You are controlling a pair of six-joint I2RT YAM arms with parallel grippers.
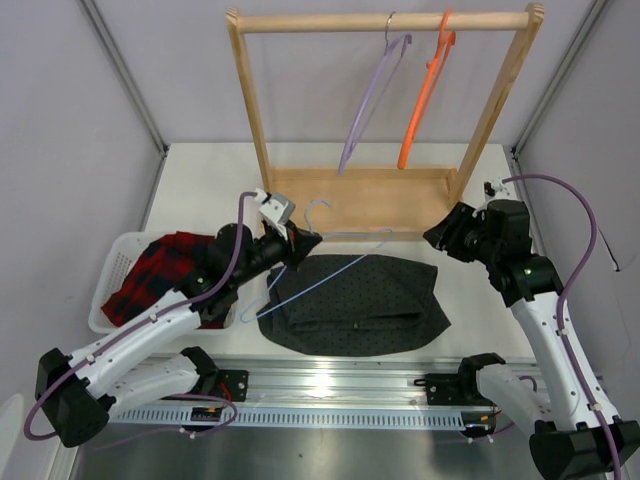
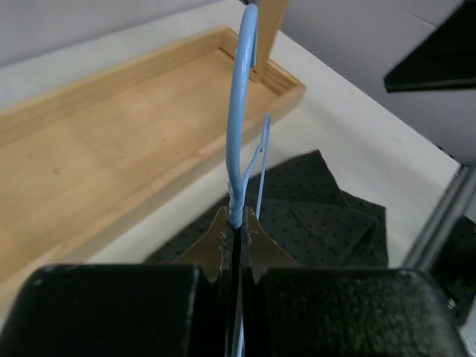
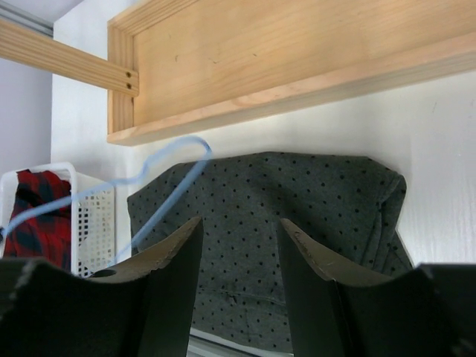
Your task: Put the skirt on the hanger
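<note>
left wrist: left fingers pinch the hanger, high above the skirt; right fingers wide.

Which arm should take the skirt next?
Right, likely: its claw is open, empty and facing the skirt, while the left claw is shut on the hanger.

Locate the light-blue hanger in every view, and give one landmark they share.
Top external: the hanger lies at centre, across the image-left part of the skirt.
Left wrist: centre, rising upright from the shut left gripper.
Right wrist: left of centre, a blurred wire over the skirt.
Shared landmark: the wooden rack base, beyond the skirt in all three.
</note>
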